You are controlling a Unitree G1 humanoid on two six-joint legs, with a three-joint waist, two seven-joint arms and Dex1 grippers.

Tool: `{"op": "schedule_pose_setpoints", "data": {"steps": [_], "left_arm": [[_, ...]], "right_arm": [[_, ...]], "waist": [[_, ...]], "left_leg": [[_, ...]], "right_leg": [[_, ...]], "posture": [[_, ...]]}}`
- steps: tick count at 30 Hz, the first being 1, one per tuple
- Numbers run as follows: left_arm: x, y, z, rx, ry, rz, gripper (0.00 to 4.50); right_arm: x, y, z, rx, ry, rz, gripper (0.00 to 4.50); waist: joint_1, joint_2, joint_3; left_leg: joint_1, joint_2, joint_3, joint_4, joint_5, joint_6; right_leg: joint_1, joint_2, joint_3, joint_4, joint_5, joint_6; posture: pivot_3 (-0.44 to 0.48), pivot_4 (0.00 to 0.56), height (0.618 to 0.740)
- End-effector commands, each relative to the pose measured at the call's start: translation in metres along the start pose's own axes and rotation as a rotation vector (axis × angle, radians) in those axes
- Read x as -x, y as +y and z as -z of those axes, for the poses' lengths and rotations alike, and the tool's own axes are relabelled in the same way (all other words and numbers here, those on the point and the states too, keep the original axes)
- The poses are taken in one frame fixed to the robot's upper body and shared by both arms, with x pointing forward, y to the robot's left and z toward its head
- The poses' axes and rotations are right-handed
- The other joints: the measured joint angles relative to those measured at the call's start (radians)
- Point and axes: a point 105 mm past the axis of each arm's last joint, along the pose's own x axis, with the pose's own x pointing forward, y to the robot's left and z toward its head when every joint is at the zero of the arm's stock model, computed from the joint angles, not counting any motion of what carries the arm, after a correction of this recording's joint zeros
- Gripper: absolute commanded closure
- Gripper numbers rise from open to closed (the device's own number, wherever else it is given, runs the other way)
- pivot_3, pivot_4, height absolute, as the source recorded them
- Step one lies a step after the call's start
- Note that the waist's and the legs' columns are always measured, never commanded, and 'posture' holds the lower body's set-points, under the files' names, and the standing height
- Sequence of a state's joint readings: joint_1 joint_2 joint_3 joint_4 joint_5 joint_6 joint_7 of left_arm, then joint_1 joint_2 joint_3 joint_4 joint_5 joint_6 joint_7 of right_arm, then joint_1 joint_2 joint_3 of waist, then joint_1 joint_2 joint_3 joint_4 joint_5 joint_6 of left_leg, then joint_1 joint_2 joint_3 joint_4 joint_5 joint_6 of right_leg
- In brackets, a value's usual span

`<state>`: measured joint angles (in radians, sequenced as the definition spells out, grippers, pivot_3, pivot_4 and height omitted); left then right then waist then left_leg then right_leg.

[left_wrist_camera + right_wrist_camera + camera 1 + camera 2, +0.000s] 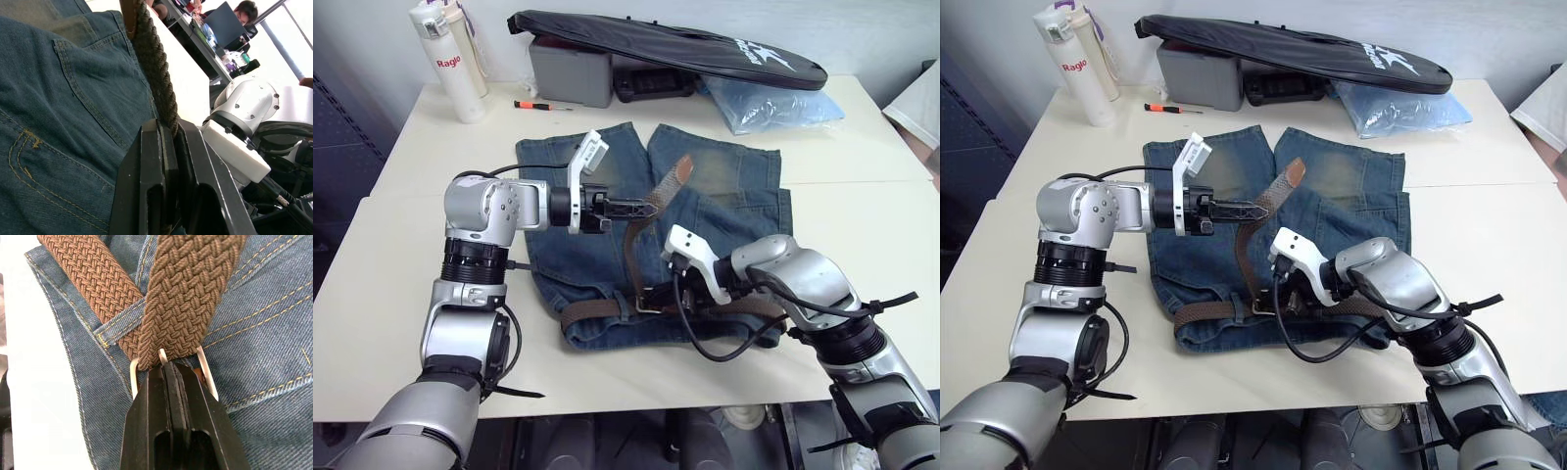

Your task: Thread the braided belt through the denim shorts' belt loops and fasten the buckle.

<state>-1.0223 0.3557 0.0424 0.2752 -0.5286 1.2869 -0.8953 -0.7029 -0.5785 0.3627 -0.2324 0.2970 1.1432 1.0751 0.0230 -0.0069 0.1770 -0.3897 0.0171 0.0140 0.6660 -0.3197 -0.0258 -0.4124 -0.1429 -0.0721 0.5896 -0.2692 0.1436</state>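
The one braided belt (631,257) lies along the waistband of the one denim shorts (724,196), and fastening looks like the step now. The left gripper (641,206) is pinched tight on the belt's free end above the waistband, and the right gripper (168,377) is pinched on the buckle (208,374). Next, the two grippers probably need to seat the prong.

cream tables (862,147), pale wall (862,29), bright window (293,44)

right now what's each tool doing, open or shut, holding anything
Left tool: shut on the braided belt, lifting its free end above the denim shorts.
Right tool: shut at the buckle on the waistband.
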Motion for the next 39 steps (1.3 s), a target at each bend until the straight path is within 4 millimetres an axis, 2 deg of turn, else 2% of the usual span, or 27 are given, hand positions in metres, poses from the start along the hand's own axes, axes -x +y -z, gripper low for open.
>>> {"op": "schedule_pose_setpoints", "data": {"steps": [1,6,11,16,30,36,39], "left_arm": [[0.001,-0.013,-0.013,-0.051,-0.046,0.032,4.50],[0.001,-0.013,-0.014,-0.057,-0.043,0.032,4.50],[-0.001,-0.015,-0.020,-0.077,-0.049,0.039,4.50],[-0.005,-0.019,-0.024,-0.095,-0.047,0.055,4.50],[-0.003,-0.017,-0.007,-0.099,0.014,0.054,4.50],[-0.002,-0.015,-0.004,-0.097,0.019,0.045,4.50],[-0.001,-0.015,-0.005,-0.100,0.017,0.040,4.50]], "right_arm": [[0.009,-0.002,-0.005,0.015,0.004,0.028,4.45],[0.011,-0.003,-0.009,0.030,0.004,0.042,4.45],[-0.001,-0.001,-0.001,0.038,0.041,0.026,4.45],[-0.006,0.001,-0.006,0.044,0.023,0.009,4.45],[-0.009,0.004,-0.021,0.053,-0.031,-0.026,4.45],[-0.012,0.004,-0.020,0.057,-0.024,-0.038,4.45],[-0.015,0.004,-0.014,0.056,0.004,-0.041,4.45]], "waist": [[0.000,0.000,0.000],[-0.003,-0.001,0.003],[-0.003,-0.001,0.003],[-0.004,-0.001,0.003],[-0.027,-0.001,0.003],[-0.025,-0.001,0.003],[-0.026,-0.001,0.003]], "left_leg": [[0.000,0.000,0.000,0.000,0.000,0.000],[0.001,0.000,0.000,0.000,0.000,0.000],[0.000,0.000,0.001,0.000,0.000,0.000],[0.001,0.000,0.001,0.001,0.000,0.000],[0.001,0.001,0.001,0.000,0.000,0.000],[0.001,0.000,0.001,0.001,0.000,0.000],[0.001,0.000,0.001,0.001,0.000,0.000]], "right_leg": [[0.000,0.000,0.000,0.000,0.000,0.000],[0.000,0.000,0.000,0.002,0.000,0.000],[-0.001,0.000,0.000,0.001,0.000,0.000],[0.000,0.000,0.000,0.002,0.000,0.000],[-0.001,0.000,0.001,0.002,0.000,0.000],[-0.001,0.000,0.001,0.002,0.000,0.000],[-0.001,0.000,0.001,0.002,0.000,0.000]], "posture": [[0.000,0.150,0.740],[0.000,0.150,0.740],[0.000,0.150,0.740],[0.000,0.150,0.740],[0.000,0.150,0.740],[0.000,0.150,0.740],[0.000,0.150,0.740]]}}
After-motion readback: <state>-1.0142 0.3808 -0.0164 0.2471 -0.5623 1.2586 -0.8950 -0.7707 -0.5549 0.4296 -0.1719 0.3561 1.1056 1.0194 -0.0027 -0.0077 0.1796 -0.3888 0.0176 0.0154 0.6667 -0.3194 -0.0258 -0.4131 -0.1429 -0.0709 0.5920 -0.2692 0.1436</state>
